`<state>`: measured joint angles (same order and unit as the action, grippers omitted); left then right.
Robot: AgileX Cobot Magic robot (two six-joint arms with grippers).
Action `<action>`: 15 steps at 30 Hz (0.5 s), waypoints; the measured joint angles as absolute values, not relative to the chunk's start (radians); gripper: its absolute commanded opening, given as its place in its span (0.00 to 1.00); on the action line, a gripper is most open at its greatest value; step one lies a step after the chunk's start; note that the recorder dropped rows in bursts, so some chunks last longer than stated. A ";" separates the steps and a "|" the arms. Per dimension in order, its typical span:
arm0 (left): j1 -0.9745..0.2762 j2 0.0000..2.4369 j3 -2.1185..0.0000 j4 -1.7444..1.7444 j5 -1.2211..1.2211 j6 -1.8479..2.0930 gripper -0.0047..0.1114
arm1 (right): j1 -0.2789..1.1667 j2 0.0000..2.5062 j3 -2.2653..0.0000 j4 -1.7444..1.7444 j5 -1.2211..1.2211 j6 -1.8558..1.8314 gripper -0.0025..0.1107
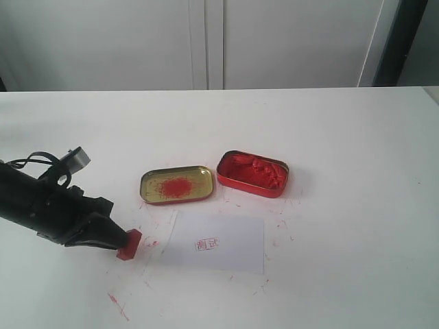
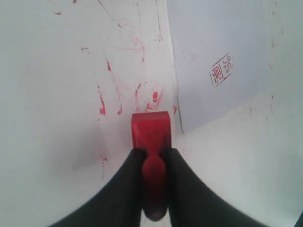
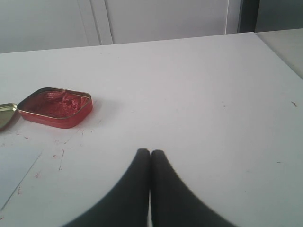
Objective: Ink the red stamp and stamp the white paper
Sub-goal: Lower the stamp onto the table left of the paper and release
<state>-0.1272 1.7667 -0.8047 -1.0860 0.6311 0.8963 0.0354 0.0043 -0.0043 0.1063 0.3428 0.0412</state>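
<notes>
Exterior: left fingers (image 1: pixel 103 236) pinch red stamp (image 1: pixel 129 245) just beside white paper (image 1: pixel 226 243), which is already printed.
Left wrist: handle clamped. Best to set base flat on tabletop (image 2: pixel 57 142), clear of paper, then release gently.
Right wrist: right fingers (image 3: pixel 139 177) pressed together, empty.

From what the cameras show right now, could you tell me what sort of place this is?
Probably a lab or office test bench: a plain white table marked with red ink smears, with white cabinet doors behind.
</notes>
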 measured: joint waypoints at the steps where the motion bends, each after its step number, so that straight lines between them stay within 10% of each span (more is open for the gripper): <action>1: -0.127 1.767 -0.805 -1.086 0.629 0.896 0.42 | 0.035 0.004 -0.004 0.106 0.343 0.041 0.02; 15: -0.127 1.767 -0.863 -0.942 0.582 0.846 0.47 | 0.035 0.004 -0.004 0.106 0.343 0.059 0.02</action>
